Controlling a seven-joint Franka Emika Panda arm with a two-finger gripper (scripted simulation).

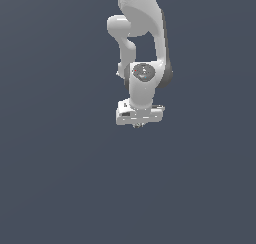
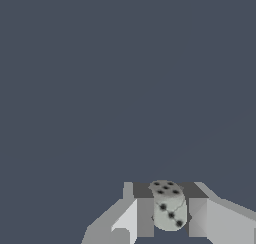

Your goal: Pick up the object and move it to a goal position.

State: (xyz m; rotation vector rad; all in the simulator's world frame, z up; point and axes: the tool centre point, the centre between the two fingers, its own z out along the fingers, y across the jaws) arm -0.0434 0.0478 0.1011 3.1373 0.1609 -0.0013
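Note:
The object (image 2: 169,210) is a small grey-white die with black pips. In the wrist view it sits squarely between my two fingers (image 2: 145,217), which press on both its sides. My gripper (image 2: 170,215) is shut on it. In the exterior view the white arm hangs down from the top, and the gripper (image 1: 138,124) is at its lower end, held in the air in the middle of the picture. There the die is only a tiny greyish speck (image 1: 139,125) under the hand, hardly told apart from the fingertips.
Only a plain dark blue-grey background shows around the arm in both views. No other objects, containers or edges are in sight.

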